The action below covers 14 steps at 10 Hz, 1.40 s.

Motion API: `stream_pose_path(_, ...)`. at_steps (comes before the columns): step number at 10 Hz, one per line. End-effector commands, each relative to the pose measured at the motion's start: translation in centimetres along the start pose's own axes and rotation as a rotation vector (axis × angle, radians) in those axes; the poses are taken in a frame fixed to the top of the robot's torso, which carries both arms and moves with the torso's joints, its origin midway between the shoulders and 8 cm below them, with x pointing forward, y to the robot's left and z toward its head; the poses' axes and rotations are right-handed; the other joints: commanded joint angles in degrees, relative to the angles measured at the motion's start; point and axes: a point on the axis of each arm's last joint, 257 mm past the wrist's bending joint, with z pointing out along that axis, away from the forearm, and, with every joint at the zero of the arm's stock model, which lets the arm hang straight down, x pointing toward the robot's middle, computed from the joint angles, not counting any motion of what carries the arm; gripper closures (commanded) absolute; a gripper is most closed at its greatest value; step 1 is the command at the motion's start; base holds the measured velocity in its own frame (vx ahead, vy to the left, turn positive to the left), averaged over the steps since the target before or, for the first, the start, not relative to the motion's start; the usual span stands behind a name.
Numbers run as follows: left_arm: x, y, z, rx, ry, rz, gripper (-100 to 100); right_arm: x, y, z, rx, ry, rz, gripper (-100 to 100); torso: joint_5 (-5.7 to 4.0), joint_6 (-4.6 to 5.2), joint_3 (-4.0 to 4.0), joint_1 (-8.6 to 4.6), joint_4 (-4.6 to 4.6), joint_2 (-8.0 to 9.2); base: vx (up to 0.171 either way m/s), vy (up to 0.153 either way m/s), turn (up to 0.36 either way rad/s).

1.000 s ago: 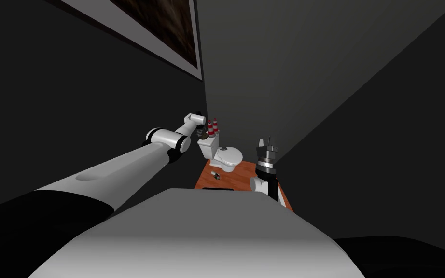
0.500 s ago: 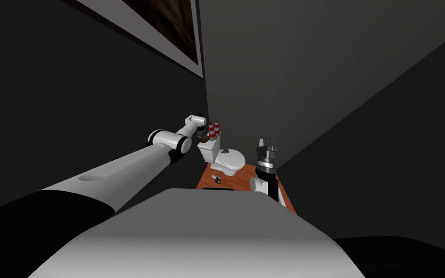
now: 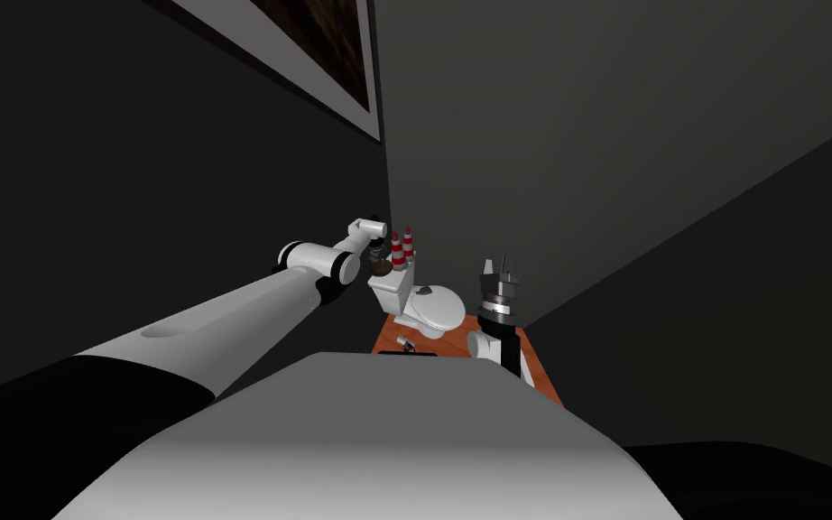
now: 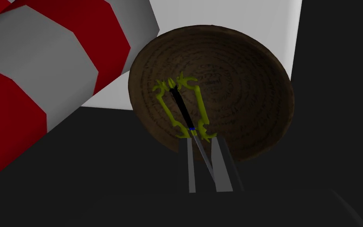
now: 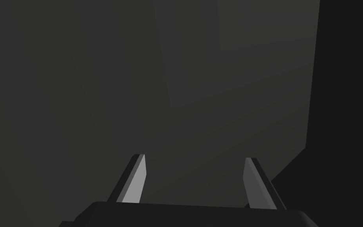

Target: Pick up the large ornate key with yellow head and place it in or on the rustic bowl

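The key (image 4: 181,105) has an ornate yellow-green head and a dark shaft. My left gripper (image 4: 201,141) is shut on its thin blade, and the head hangs over the inside of the brown ringed bowl (image 4: 239,98). In the head view that bowl (image 3: 381,267) sits on the white toilet tank (image 3: 391,280), with the left gripper (image 3: 376,248) right above it. My right gripper (image 3: 499,264) is raised beside the toilet, and in its wrist view the right gripper (image 5: 194,157) stands open with nothing between its fingers.
Two red-and-white striped cones (image 3: 402,246) stand on the tank next to the bowl, one cone (image 4: 39,71) close to the left hand. The white toilet bowl (image 3: 437,309) sits on an orange floor (image 3: 531,366) where a small grey object (image 3: 405,343) lies. Dark walls close in.
The whole head picture has shifted a little, so I have moved slightly closer to the toilet. The left gripper stays over the bowl with the key; the right arm holds still.
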Motion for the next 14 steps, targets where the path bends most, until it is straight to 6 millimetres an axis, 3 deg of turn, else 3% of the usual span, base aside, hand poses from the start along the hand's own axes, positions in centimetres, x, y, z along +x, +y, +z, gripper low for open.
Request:
stream_pose_path(1, 0.3, 0.6, 0.3, -0.015, 0.006, 0.000, 100, 0.0, 0.0, 0.0, 0.000, 0.000, 0.000, 0, 0.00, 0.00, 0.00, 0.00, 0.00, 0.00, 0.005, 0.007, 0.023)
stream_pose_path(3, 0.3, 0.6, 0.4, -0.013, 0.005, 0.000, 100, 0.0, 0.0, 0.0, 0.000, 0.000, 0.000, 0, -0.04, -0.03, 0.30, -0.08, 0.17, 0.44, 0.000, 0.000, 0.008)
stream_pose_path(4, 0.4, 0.7, 0.4, -0.018, 0.006, 0.000, -100, 0.0, 0.0, 0.0, 0.000, 0.000, 0.000, 0, -0.06, -0.02, 0.36, -0.11, 0.21, 0.51, 0.000, 0.000, 0.000)
stream_pose_path(8, 0.4, 0.7, 0.4, -0.018, 0.006, 0.000, -100, 0.0, 0.0, 0.0, 0.000, 0.000, 0.000, 0, -0.07, -0.01, 0.39, -0.13, 0.22, 0.56, 0.000, 0.000, 0.000)
stream_pose_path(9, 0.4, 0.7, 0.4, -0.018, 0.006, 0.000, 0, 0.0, 0.0, 0.0, 0.000, 0.000, 0.000, 0, -0.07, -0.01, 0.39, -0.13, 0.23, 0.56, 0.000, 0.000, 0.000)
stream_pose_path(10, 0.1, 0.0, -1.3, -0.014, 0.006, 0.002, -100, 0.0, 0.0, 0.0, 0.000, 0.000, 0.000, 0, -0.07, -0.01, 0.39, -0.13, 0.23, 0.57, -0.007, 0.000, 0.027)
stream_pose_path(12, 0.0, -0.1, -1.7, -0.019, 0.007, 0.002, -100, 0.0, 0.0, 0.0, 0.000, 0.000, 0.000, 0, -0.08, -0.01, 0.43, -0.14, 0.25, 0.62, -0.011, -0.001, 0.012)
stream_pose_path(14, -0.3, -1.0, -3.5, -0.009, 0.006, 0.005, -100, 0.0, 0.0, 0.0, 0.000, 0.000, 0.000, 0, -0.07, -0.01, 0.42, -0.14, 0.24, 0.60, -0.008, -0.002, 0.015)
